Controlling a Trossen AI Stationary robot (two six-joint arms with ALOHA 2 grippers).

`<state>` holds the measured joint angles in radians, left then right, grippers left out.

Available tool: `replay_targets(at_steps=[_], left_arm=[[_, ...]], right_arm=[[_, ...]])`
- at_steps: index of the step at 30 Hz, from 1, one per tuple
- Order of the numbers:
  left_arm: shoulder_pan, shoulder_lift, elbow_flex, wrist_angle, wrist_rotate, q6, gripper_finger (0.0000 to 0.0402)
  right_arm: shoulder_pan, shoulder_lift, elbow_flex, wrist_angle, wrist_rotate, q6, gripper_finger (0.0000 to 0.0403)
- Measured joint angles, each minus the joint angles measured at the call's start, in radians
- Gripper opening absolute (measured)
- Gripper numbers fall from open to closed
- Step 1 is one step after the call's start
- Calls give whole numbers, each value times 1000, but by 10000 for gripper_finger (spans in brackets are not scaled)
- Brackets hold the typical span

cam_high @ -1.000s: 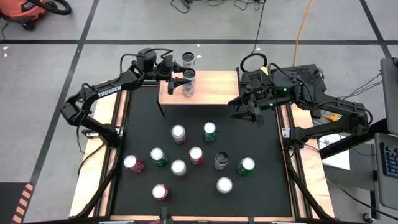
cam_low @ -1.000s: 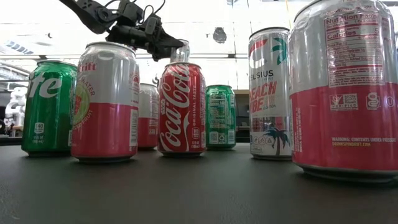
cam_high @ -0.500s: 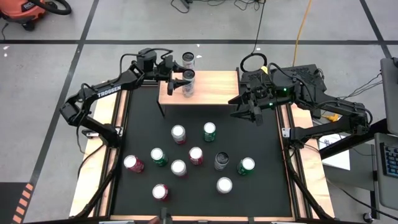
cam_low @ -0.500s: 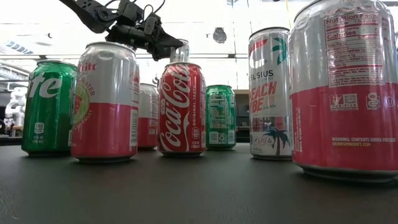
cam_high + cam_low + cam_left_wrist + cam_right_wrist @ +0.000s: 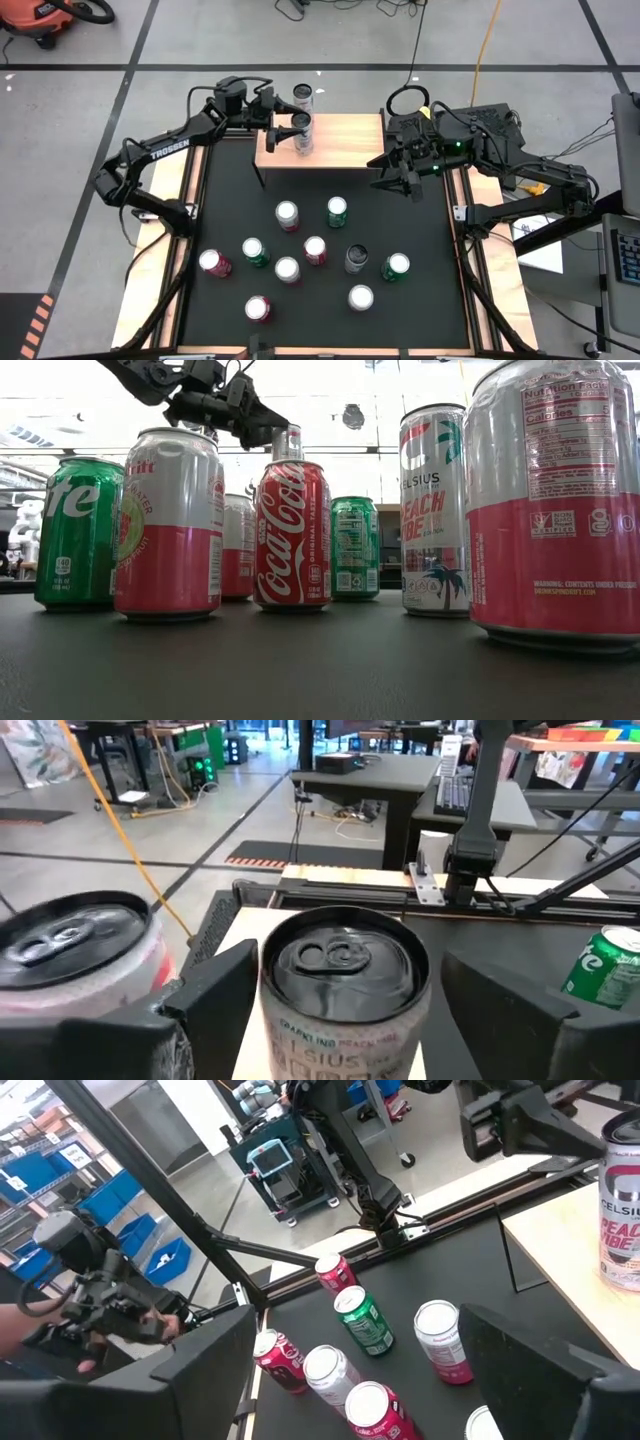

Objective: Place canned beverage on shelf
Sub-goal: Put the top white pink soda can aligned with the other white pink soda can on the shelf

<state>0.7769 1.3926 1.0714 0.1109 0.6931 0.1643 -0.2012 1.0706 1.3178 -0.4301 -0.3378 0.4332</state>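
Observation:
The shelf [image 5: 345, 140] is a light-wood board at the table's far side. A silver Celsius can [image 5: 303, 130] [image 5: 345, 990] stands upright on its left part. A second can [image 5: 303, 97] [image 5: 70, 955] stands just beyond it at the far edge. My left gripper [image 5: 284, 128] [image 5: 262, 428] is open and level. One finger stands on each side of the Celsius can's upper part, with narrow gaps showing in the left wrist view. My right gripper [image 5: 405, 186] hangs open above the table's far right, with nothing between its fingers.
Several upright cans stand on the black mat [image 5: 230, 180] in the table's middle and near part, among them a green one [image 5: 337, 211] and a red one [image 5: 214, 262]. Bare board remains on the shelf's right half. Wooden strips run along both table sides.
My left gripper has drawn slightly up and back toward the table's left edge. The Celsius can has stayed upright in its place on the shelf.

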Motion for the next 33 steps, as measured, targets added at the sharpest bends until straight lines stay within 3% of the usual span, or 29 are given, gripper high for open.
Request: replay_targets(at_steps=[7, 12, 18, 22, 28, 33], left_arm=[[3, -112, 0, -99, -80, -32, 313], [-1, -242, 0, -198, -144, -142, 313], [-83, -316, 0, -293, -173, -492, 313], [-170, -315, 0, -426, -172, -671, 312], [-290, -251, 0, -440, -198, -665, 312], [-337, -192, 0, -456, -293, -473, 312]], right_arm=[[0, 0, 0, 0, 0, 0, 327], [0, 0, 0, -8, 0, 0, 327], [0, 0, 0, -8, 2, -24, 327], [0, 0, 0, -8, 60, -62, 327], [-4, 10, 0, -8, 131, -94, 327], [-20, 24, 0, -7, 133, -47, 327]])
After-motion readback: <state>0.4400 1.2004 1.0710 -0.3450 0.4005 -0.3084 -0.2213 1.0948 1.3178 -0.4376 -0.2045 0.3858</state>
